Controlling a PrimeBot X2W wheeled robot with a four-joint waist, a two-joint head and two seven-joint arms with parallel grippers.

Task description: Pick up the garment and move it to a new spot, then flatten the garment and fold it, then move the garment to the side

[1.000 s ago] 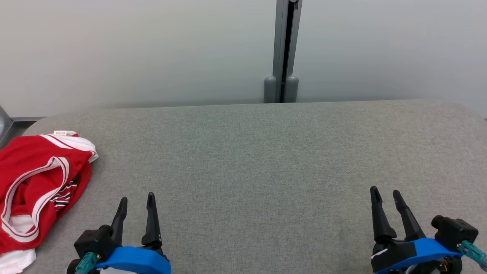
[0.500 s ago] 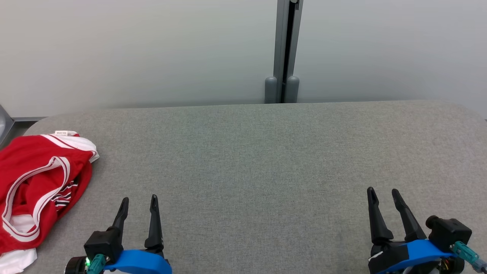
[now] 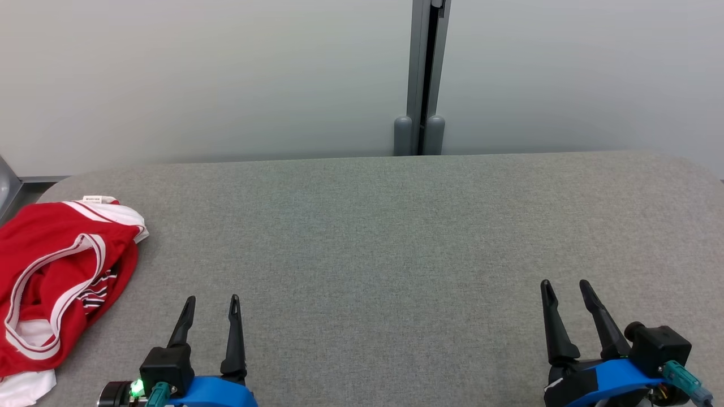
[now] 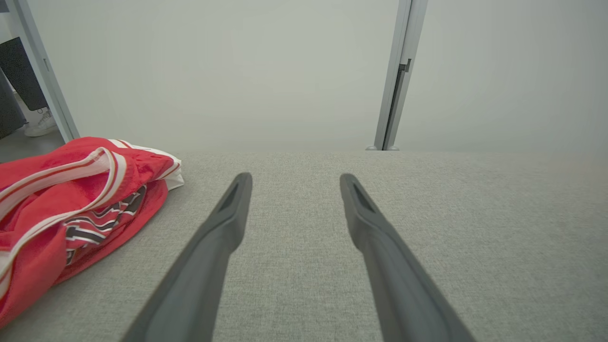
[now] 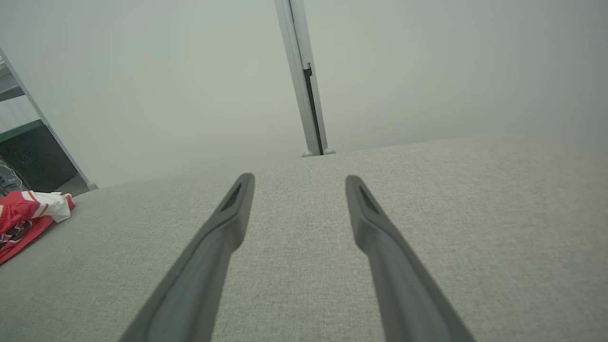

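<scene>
The garment (image 3: 56, 282) is a red jersey with white trim and dark lettering, lying crumpled at the far left of the grey table (image 3: 396, 237), partly past the picture's left edge. It also shows as the red garment (image 4: 71, 199) on the left of the left wrist view and, small, as the garment (image 5: 26, 218) at the left edge of the right wrist view. My left gripper (image 3: 212, 299) stands open at the lower left, a short way right of the jersey, nothing between its fingers. My right gripper (image 3: 565, 284) is open at the lower right, far from the cloth.
A pale wall with a grey vertical post (image 3: 421, 79) runs behind the table's far edge. A dark shelf frame (image 5: 33, 152) and bare floor (image 4: 28, 145) lie beyond the table's left end.
Both grippers have turned and shifted slightly toward each other in the head view, staying open. The garment has not moved.
</scene>
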